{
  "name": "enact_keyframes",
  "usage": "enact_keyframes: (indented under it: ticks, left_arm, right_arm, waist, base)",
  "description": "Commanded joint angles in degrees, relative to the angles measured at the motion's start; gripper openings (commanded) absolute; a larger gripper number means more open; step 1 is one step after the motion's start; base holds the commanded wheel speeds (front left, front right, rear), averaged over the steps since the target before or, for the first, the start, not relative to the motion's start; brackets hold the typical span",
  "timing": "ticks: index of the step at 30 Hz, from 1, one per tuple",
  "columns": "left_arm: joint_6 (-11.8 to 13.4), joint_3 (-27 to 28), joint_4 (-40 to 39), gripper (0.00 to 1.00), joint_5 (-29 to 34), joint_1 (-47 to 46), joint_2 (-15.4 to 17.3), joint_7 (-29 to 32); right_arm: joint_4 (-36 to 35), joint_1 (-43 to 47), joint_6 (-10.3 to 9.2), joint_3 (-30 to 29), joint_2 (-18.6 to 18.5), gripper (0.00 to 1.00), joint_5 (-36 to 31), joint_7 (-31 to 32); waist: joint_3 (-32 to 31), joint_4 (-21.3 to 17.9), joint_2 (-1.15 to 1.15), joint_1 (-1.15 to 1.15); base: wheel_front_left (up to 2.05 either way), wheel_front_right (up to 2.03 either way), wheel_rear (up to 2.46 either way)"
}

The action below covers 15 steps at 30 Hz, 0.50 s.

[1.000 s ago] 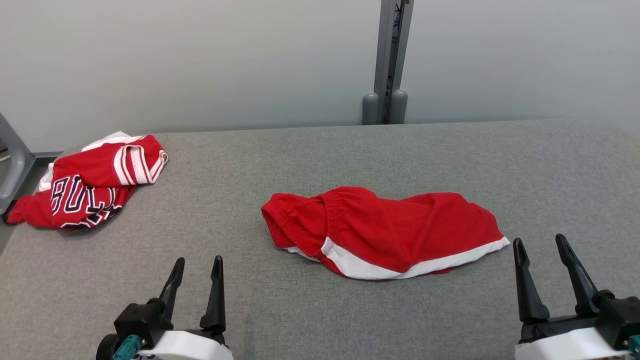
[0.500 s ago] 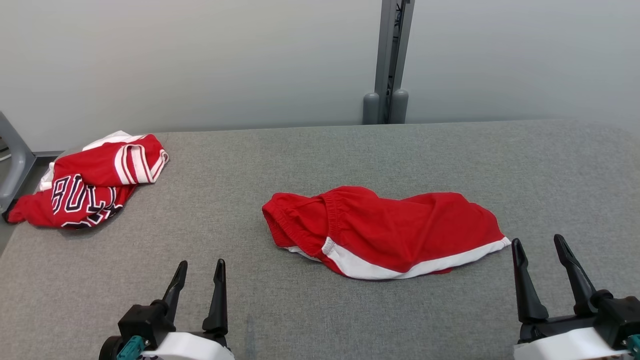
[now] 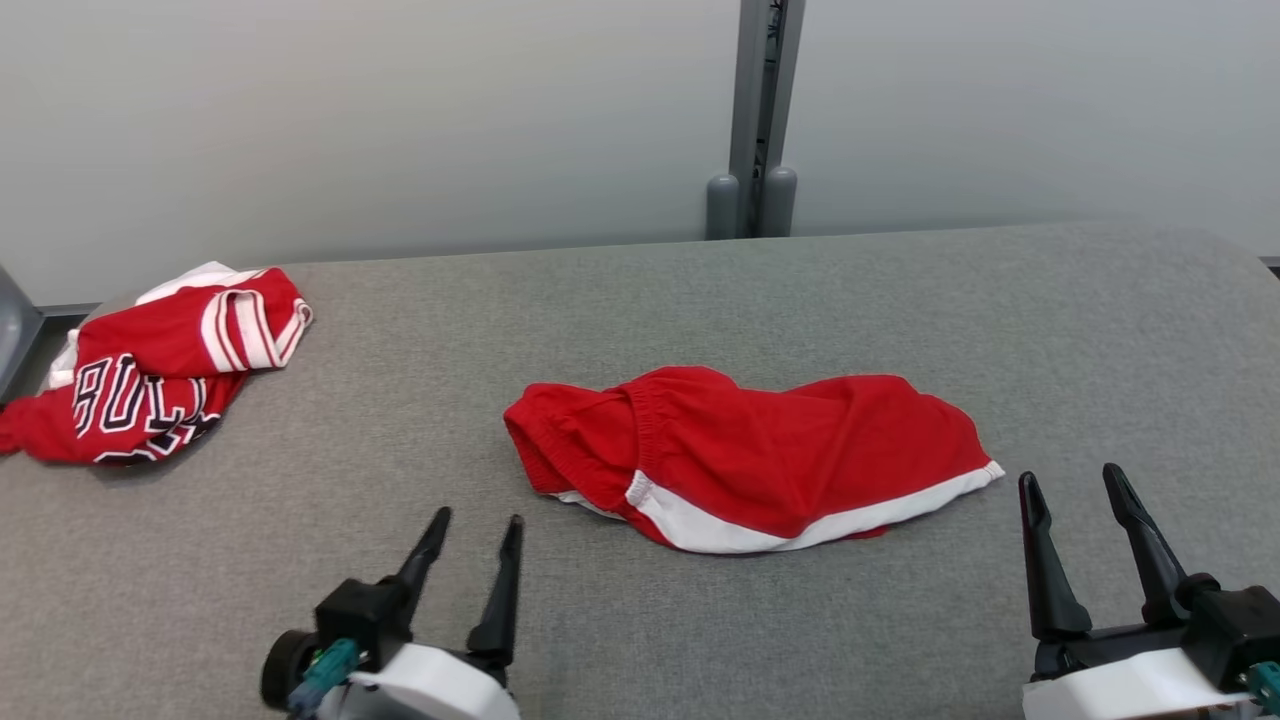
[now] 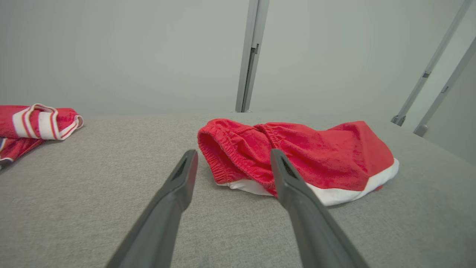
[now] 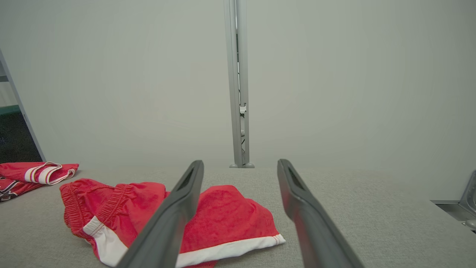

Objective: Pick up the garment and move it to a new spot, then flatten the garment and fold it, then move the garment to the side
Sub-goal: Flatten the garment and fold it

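Shorts [image 3: 750, 460] on the table [image 3: 700, 290], near the middle. Jersey [image 3: 150, 380] on the table too, far off to the left and a bit further back, well apart from the shorts. Left gripper [image 3: 478, 518] in front of the shorts, near their left end. Right gripper [image 3: 1068, 475] in front too, just past their right end. Post [image 3: 752, 100] behind the table, up against the wall [image 3: 300, 120].

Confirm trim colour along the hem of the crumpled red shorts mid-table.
White, a plain band edging the crumpled red fabric shorts. Head view shows it best.
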Motion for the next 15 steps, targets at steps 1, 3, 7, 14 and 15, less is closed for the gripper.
enact_keyframes:
  ticks: [1, 3, 7, 14, 15]
  left_arm:
    - [-0.7, -1.5, 1.4, 1.0, 0.3, -2.1, 0.1, 0.0]
    - [-1.5, -4.0, 4.0, 1.0, -0.1, -4.0, 0.2, 0.1]
    - [-2.3, -8.8, 9.2, 1.0, -1.3, -9.0, 0.2, 1.9]
    - [-1.5, -12.4, 18.7, 1.0, -3.3, -17.2, 0.2, 2.3]
    - [-1.5, -12.4, 18.7, 1.0, -3.3, -17.2, 0.2, 2.3]
  right_arm:
    - [0.3, -0.7, 0.01, 0.1, -0.3, 1.0, 0.0, -0.3]
    - [0.4, -0.8, 0.01, 0.4, -0.3, 1.0, 0.0, -0.3]
    - [0.7, -1.6, 0.01, 0.8, -0.3, 1.0, 0.3, -0.3]
    - [0.9, -2.9, 0.01, 1.5, -0.3, 1.0, 0.9, -0.3]
    - [0.9, -2.9, 0.01, 1.5, -0.3, 1.0, 0.9, -0.3]
  waist:
    - [0.4, -0.9, 0.0, 0.0]
    - [0.7, -2.0, 0.0, 0.0]
    - [1.9, -4.3, 0.0, 0.0]
    - [4.9, -8.8, 0.0, 0.0]
    - [4.9, -8.8, 0.0, 0.0]
  base:
    - [0.0, 0.0, 0.0]
    - [0.0, 0.0, 0.0]
    - [0.0, 0.0, 0.0]
    - [0.0, 0.0, 0.0]
    - [0.0, 0.0, 0.0]
